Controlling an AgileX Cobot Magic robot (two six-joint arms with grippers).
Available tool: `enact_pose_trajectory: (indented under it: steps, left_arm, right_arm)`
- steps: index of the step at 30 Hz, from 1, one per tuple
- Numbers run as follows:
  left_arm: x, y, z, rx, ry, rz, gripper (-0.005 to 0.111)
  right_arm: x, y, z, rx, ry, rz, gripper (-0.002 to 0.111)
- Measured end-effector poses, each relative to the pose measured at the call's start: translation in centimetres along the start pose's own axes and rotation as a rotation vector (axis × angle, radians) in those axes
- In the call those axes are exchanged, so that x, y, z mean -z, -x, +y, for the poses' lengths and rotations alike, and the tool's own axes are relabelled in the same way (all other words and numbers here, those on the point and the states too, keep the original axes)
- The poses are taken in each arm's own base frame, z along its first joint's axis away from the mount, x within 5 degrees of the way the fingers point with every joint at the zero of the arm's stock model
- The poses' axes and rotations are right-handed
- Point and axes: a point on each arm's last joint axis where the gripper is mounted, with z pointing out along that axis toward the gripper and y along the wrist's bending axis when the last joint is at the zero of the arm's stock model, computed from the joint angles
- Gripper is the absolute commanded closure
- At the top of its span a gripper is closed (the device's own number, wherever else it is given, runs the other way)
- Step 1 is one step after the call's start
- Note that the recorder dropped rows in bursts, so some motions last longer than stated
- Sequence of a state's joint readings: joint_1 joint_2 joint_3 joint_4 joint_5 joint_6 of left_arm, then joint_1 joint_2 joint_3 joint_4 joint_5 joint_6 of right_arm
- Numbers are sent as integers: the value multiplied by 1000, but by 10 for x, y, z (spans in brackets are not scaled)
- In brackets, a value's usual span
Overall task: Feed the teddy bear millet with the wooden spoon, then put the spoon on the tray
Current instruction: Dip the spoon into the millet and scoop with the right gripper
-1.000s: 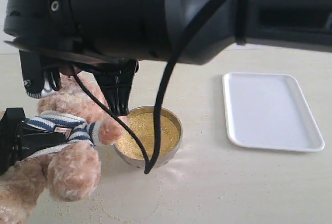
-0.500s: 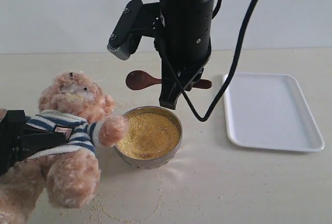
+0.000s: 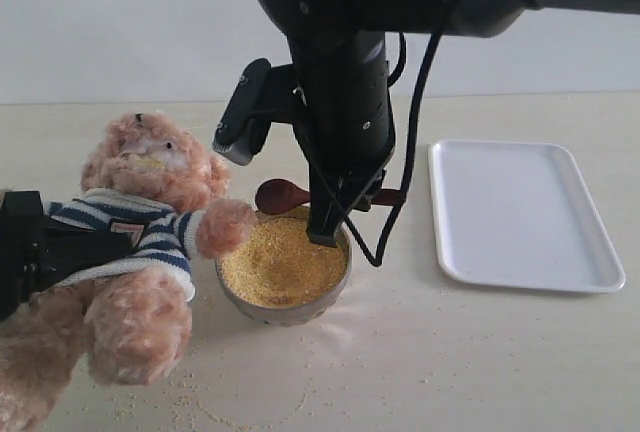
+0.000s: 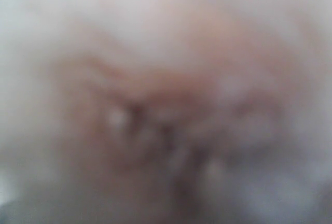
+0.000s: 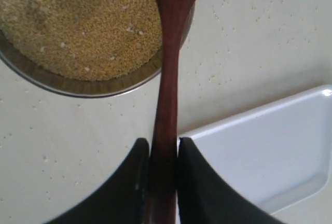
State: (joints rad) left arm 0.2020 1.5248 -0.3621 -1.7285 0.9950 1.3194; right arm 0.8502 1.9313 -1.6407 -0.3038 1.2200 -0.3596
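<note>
The wooden spoon (image 5: 168, 79), clamped by the right gripper (image 5: 163, 151), has been lowered toward the millet (image 3: 280, 267). A scoop looks imminent. The teddy bear (image 3: 150, 212) is gripped by the left gripper (image 3: 90, 252).

The exterior view looks slightly down across the table (image 3: 470, 352). The right wrist view looks closely past its gripper (image 5: 163, 149) at the bowl (image 5: 67, 84) ahead and the tray (image 5: 259, 146) beside, both shared. The left wrist view is one near blur.
</note>
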Motion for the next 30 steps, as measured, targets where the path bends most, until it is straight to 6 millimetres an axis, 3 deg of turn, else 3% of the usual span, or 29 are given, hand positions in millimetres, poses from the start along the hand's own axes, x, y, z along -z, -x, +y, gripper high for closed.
enact_pose_trajectory:
  steps: [5, 11, 19, 30]
  left_arm:
    - [0, 1, 1, 15, 17, -5, 102]
    - [0, 12, 3, 38, 71, -41, 102]
    - [5, 28, 2, 41, 73, -99, 102]
    - [7, 30, 3, 52, 68, -108, 102]
  right_arm:
    - [-16, 2, -1, 15, -29, 54, 109]
    - [-16, 3, 0, 17, -50, 61, 109]
    - [-19, 7, 18, 74, -55, 82, 109]
    - [-29, 0, 24, 94, -60, 127, 109]
